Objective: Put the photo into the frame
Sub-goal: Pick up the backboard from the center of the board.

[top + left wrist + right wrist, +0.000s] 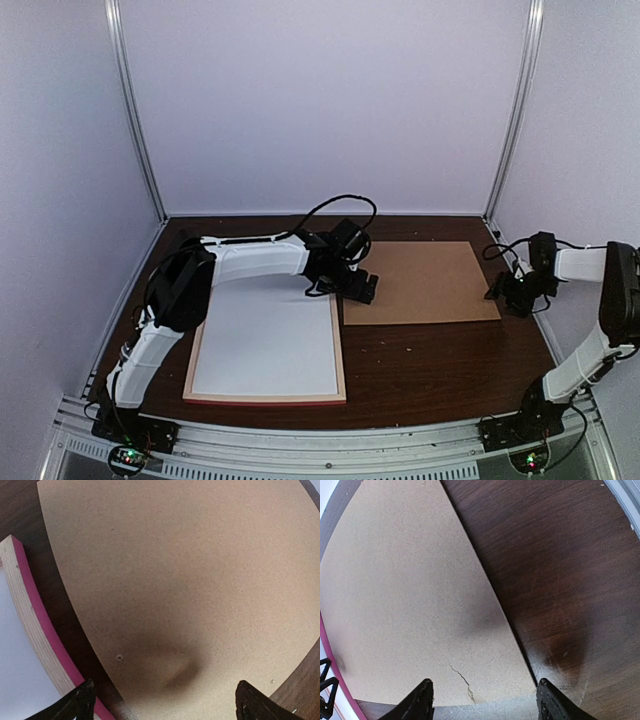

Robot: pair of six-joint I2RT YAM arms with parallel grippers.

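Frame (339, 350) found at 7 o'clock of left claw (358, 288)
Left claw, nearer, and right claw (510, 296) are seen spread, empty; white sheet (265, 350) in frame is judged the photo.

The frame (340, 350) was pale wood with a pink face; the board (420, 280) was speckled tan; the desk (450, 360) was dark brown, grained.

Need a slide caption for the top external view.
Open grippers flank the brown board: left gripper at its near-left corner beside the face-down frame, right gripper at its right edge.
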